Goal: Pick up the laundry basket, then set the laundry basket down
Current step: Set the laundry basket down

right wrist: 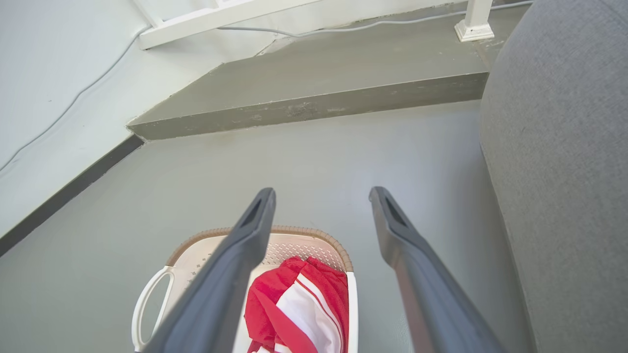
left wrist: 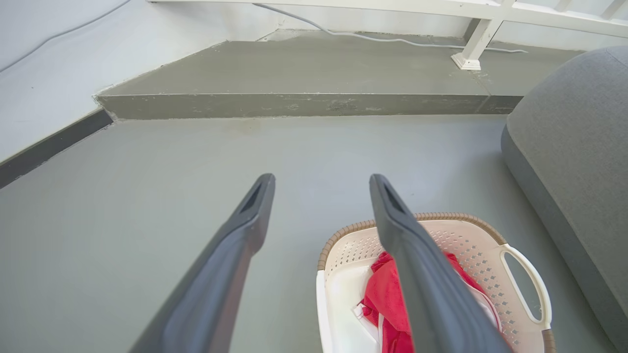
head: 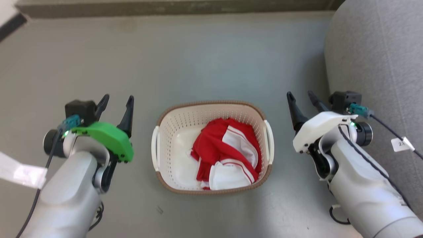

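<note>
The laundry basket (head: pixel 188 120) is found standing on the grey floor (head: pixel 198 59), between the two arms, with a red and white garment (head: pixel 228 148) lying inside it. The left gripper (head: pixel 118 98) is held on the basket's left, apart from it, with fingers spread and nothing gripped. The right gripper (head: pixel 300 95) is held on its right, likewise apart, with fingers spread and empty. A grey upholstered seat (head: pixel 380 49) is noted just beside the right arm.

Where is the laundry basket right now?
In the head view the laundry basket sits on the grey floor between the left gripper and right gripper, a grey cushion further right.
</note>
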### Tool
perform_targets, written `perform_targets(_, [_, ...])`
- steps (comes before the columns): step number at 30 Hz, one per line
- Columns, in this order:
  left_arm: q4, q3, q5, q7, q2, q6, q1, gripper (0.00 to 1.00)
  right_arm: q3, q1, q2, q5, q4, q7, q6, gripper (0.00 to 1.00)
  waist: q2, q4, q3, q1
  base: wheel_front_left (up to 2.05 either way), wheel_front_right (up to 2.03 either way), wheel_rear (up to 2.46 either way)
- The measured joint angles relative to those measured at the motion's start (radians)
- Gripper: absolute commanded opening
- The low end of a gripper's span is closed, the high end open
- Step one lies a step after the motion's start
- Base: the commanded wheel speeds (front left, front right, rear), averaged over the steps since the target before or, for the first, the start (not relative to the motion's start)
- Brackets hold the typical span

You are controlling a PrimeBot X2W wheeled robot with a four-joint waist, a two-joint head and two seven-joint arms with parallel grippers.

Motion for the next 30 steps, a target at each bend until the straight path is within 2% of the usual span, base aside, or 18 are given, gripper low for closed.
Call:
perform_targets(14, [-0.198,0.086,0.106,0.000,0.031,0.085,0.222,1.00,-0.043,0.165,-0.024,-0.074,-0.162,0.000,-0.053,1.00,0.0000,-0.020,-0.177,0.0000,0.00,0.00,0.00])
perform_targets(20, [-0.294,0.124,0.153,0.000,0.053,0.105,0.306,1.00,-0.060,0.220,-0.044,-0.110,-0.242,0.000,-0.071,1.00,0.0000,-0.029,-0.226,-0.0001,0.00,0.00,0.00])
perform_targets(30, [-0.429,0.160,0.221,0.000,0.059,0.118,0.410,1.00,-0.095,0.308,-0.050,-0.151,-0.378,0.000,-0.090,1.00,0.0000,-0.050,-0.254,0.0000,0.00,0.00,0.00])
